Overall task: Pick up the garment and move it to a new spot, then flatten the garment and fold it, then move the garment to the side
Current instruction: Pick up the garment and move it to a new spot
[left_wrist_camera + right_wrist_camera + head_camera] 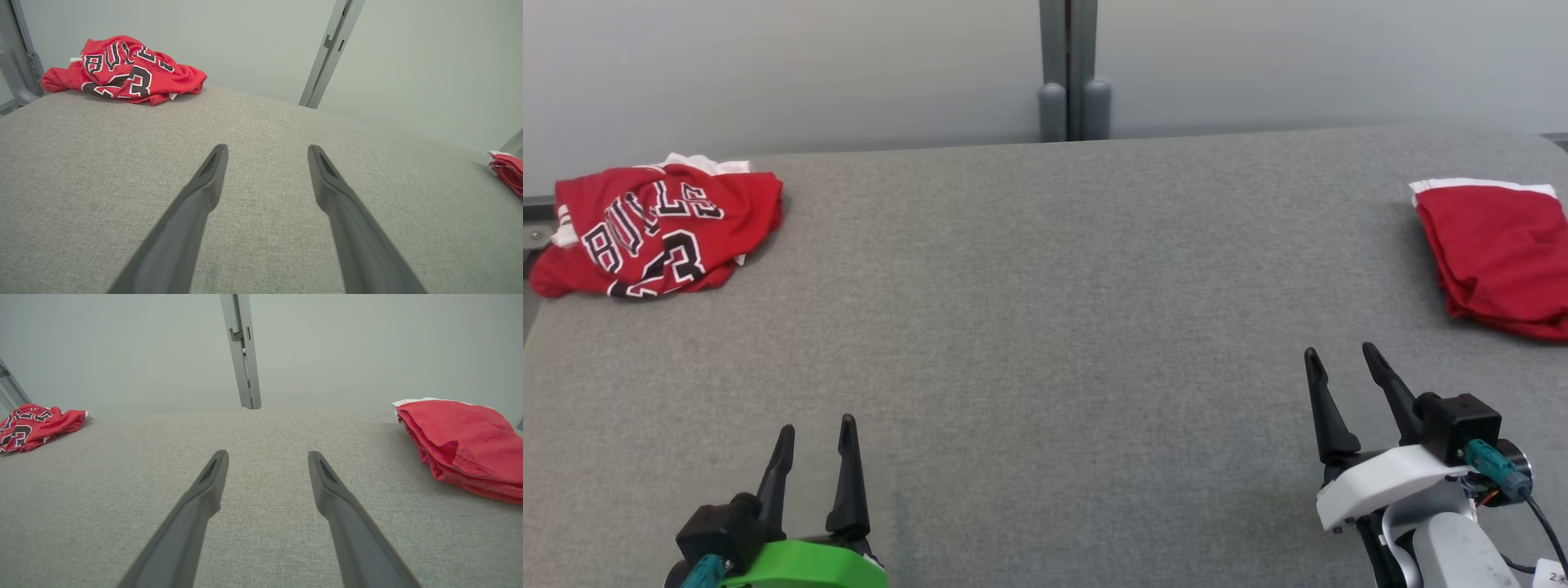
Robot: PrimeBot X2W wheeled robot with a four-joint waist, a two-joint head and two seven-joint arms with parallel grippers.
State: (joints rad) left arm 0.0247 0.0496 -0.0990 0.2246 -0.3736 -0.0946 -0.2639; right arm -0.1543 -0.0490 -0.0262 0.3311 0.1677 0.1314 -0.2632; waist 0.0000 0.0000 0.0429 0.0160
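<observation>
The garment (662, 229) is a red jersey with black-and-white lettering, lying crumpled at the table's far left corner; it also sits at the upper left in the left wrist view (126, 71) and at the left edge in the right wrist view (32, 424). My left gripper (817, 423) is at the lower left, well short of the jersey, open with nothing between its fingers (267, 147). At the lower right, my right gripper (1339, 349) is likewise open and empty (267, 453), hovering over bare fabric.
A folded red garment with a white edge (1499, 253) lies at the table's right edge, just beyond my right gripper (461, 437). The grey fabric-covered table (1045, 286) stretches wide between the two. A grey post (1074, 73) stands against the back wall.
</observation>
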